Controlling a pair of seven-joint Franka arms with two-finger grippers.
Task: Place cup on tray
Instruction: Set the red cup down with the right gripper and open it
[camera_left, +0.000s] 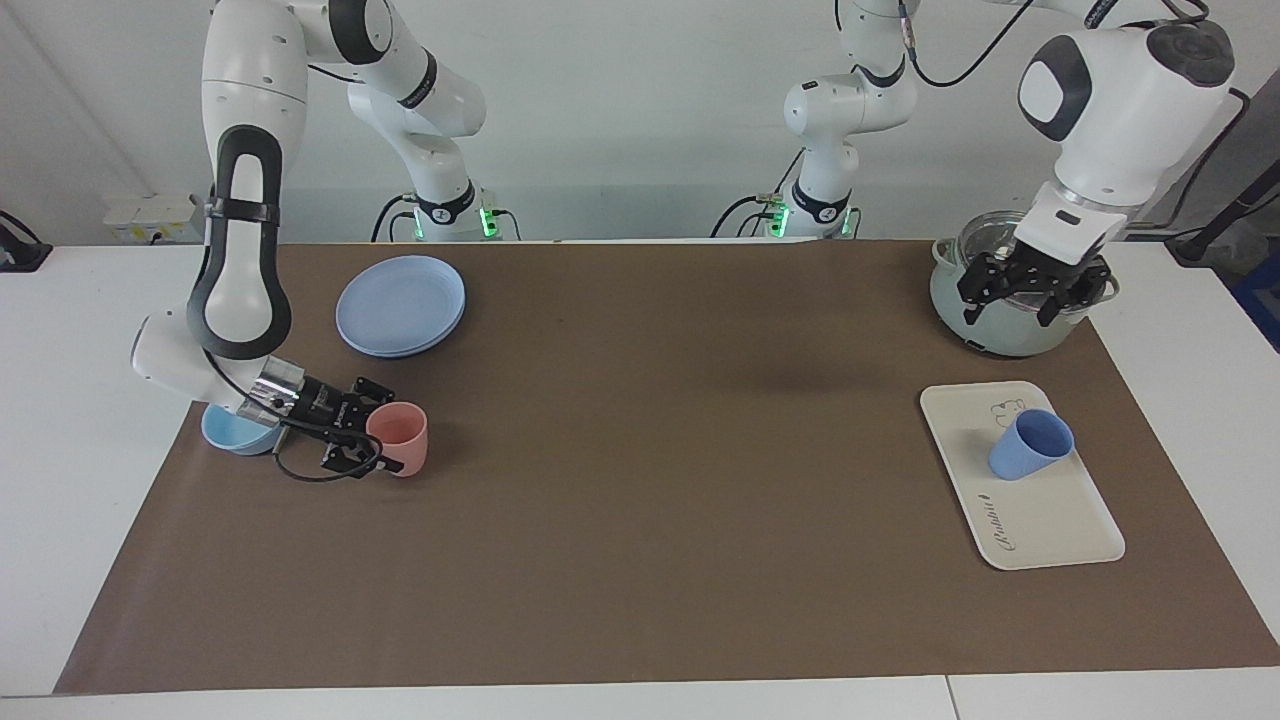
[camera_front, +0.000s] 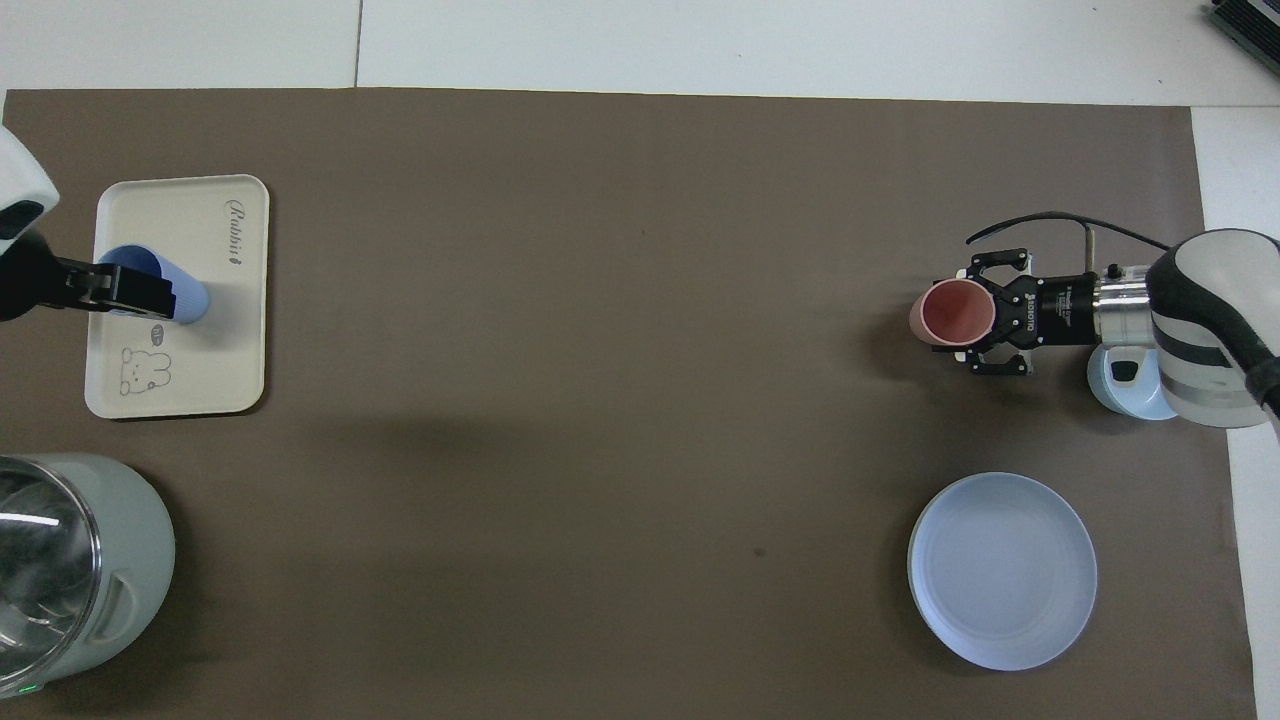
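Note:
The blue cup (camera_left: 1030, 445) stands on the cream tray (camera_left: 1050, 520) with the bear drawing, toward the left arm's end of the table. In the overhead view the cup (camera_front: 187, 300) is partly covered, and the tray (camera_front: 200, 370) shows around it. My left gripper (camera_left: 1032, 295) is open and empty, raised in the air well clear of the cup; from overhead, the left gripper (camera_front: 125, 290) lies over the cup. My right gripper (camera_left: 383, 432) is low at the table, its fingers closed on either side of the pink tumbler (camera_left: 402, 435).
The pink tumbler (camera_front: 955, 310) stands upright toward the right arm's end. A light-blue bowl (camera_left: 235, 432) sits under the right wrist. A round blue plate (camera_left: 400, 305) lies nearer the robots. A glass-lidded pot (camera_left: 1000, 325) stands nearer the robots than the tray.

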